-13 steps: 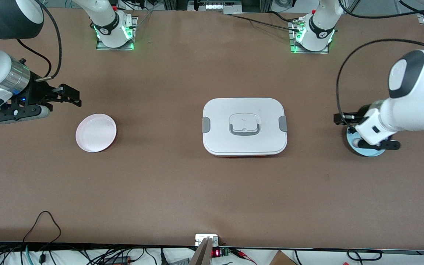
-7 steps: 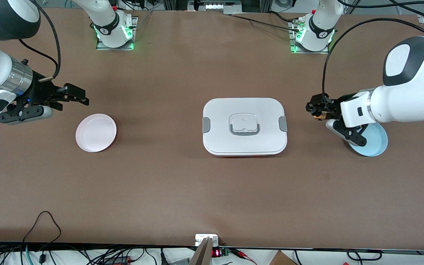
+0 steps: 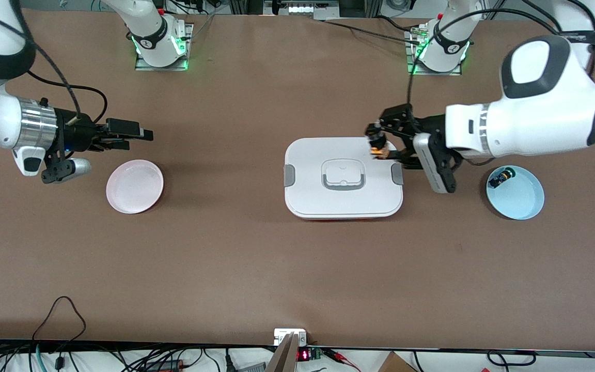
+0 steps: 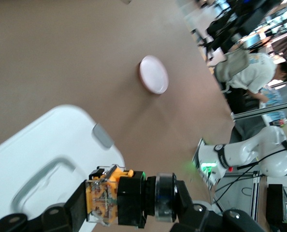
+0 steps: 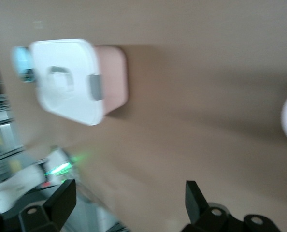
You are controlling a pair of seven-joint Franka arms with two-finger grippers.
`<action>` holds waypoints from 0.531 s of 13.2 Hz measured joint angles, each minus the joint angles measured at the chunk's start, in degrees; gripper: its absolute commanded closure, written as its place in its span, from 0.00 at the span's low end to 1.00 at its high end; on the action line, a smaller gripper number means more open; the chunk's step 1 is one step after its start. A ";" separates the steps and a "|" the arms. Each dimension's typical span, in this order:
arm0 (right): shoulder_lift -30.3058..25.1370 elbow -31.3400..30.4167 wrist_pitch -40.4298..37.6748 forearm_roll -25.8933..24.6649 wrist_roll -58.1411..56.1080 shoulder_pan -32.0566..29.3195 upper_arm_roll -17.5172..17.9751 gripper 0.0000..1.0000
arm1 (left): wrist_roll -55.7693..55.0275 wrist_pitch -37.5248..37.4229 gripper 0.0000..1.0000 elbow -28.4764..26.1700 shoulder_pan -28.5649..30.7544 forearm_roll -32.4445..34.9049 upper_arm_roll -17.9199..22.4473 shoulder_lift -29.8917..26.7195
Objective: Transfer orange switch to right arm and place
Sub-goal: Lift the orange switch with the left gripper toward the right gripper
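The orange switch [image 3: 377,149] hangs in the air over the corner of the white lidded box [image 3: 343,199] at the left arm's end. My left gripper [image 3: 378,140] is shut on it. In the left wrist view the orange switch [image 4: 115,202] lies crosswise between the black fingers [image 4: 182,205], black body in the middle, orange-and-clear block at one end. My right gripper [image 3: 140,138] hovers over the table beside the pale pink plate [image 3: 135,186], open and empty. The right wrist view shows the right gripper's [image 5: 129,205] two fingertips [image 5: 195,195] wide apart over bare table.
A light blue plate [image 3: 522,201] at the left arm's end of the table holds a small black switch with a green cap [image 3: 501,177]. The white box [image 5: 66,79] and the pink plate [image 4: 153,74] also show in the wrist views. A person [image 4: 250,72] sits off the table.
My left gripper has risen from the blue plate with the orange switch and carried it toward the table's middle, over the box. My right gripper has swung toward the middle, beside the pink plate.
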 measured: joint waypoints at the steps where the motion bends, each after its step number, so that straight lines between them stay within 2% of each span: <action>1: 0.80 -0.03 -2.10 5.24 -0.69 -1.66 -0.05 0.00 | 4.42 3.18 0.91 -0.09 -1.23 -3.03 -0.53 1.18; 4: 3.88 -0.60 -7.60 20.62 -1.08 -4.50 -0.08 0.00 | 15.18 10.67 0.91 -0.35 -5.01 -12.42 -0.65 4.72; 7: 5.42 -5.30 -8.01 32.69 -1.01 -4.49 0.02 0.00 | 22.37 16.50 0.91 -2.21 -7.64 -19.57 -0.79 5.69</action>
